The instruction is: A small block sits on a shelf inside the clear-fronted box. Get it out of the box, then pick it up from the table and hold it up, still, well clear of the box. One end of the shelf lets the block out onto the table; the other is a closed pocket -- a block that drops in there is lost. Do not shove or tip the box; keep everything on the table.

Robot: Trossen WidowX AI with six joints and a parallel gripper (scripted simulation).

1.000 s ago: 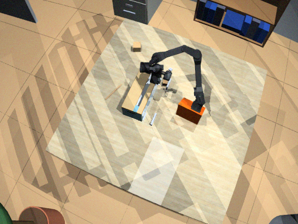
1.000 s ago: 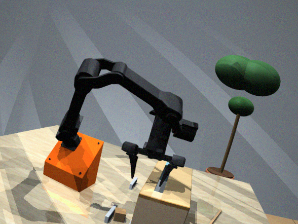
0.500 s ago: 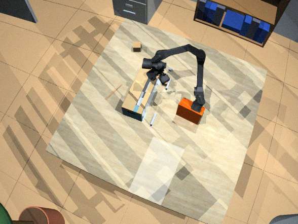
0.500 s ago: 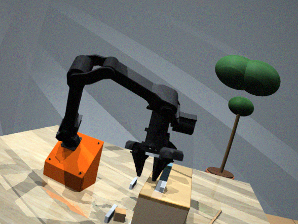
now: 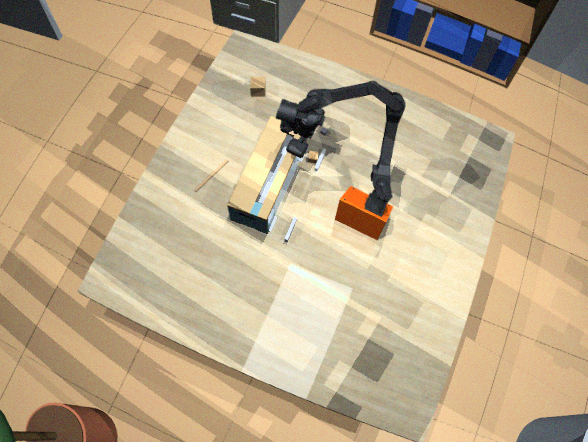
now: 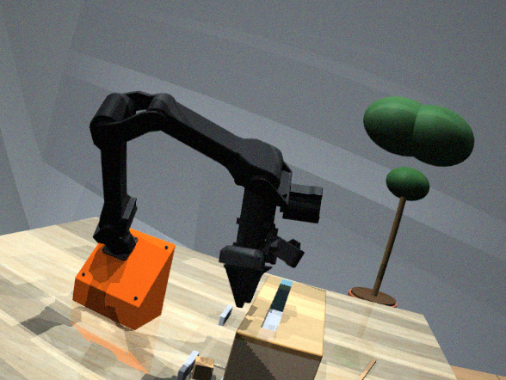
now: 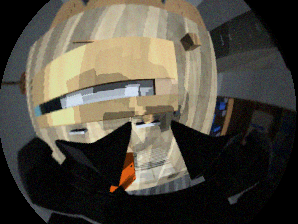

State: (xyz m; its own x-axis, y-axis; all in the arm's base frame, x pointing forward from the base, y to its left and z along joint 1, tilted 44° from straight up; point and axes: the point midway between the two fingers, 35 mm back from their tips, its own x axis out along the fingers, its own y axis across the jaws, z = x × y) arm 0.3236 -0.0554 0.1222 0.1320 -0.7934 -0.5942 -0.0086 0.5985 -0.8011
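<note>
The small block [image 5: 312,156] [image 6: 203,367] [image 7: 147,118] is out on the tbl., just beside one end of the clear-fronted box [image 5: 255,165] [image 6: 297,309] [image 7: 100,57], w/ a short pale bar [image 5: 320,160] [image 6: 188,365] [image 7: 147,124] right by it. A 2nd bar [image 5: 290,230] [image 6: 225,315] [image 7: 78,131] lies near the box's other end. The tbl. [image 5: 190,280] [image 6: 39,245] [image 7: 115,27] is wood-plank, patched w/ light & shadow; past the box there's a thin stick [image 5: 211,176] [image 6: 368,369] [image 7: 83,41] and a bigger wooden block [image 5: 257,86] [image 7: 190,41]. The arm stands on an orange base [image 5: 360,217] [image 6: 151,275] [image 7: 129,172]. Rm. beyond: dk. drawer unit [image 5: 245,19], bookcase [image 5: 440,56] w/ blue binders, potted plant [image 5: 75,425] [image 6: 389,241].

Pincer [image 5: 311,140] [image 6: 242,306] [image 7: 152,123]: fingers apart, approx. part-way open, nothing btwn. them, pointing down above the tbl. at the block's end of the box, tips clear of the block.

Ext. view: block's cut off by the btm. edge, & one finger hides the other. Wrist view: block's tiny & blurry btwn. the dk. tips. Top view: the wrist covers part of the box's end.
</note>
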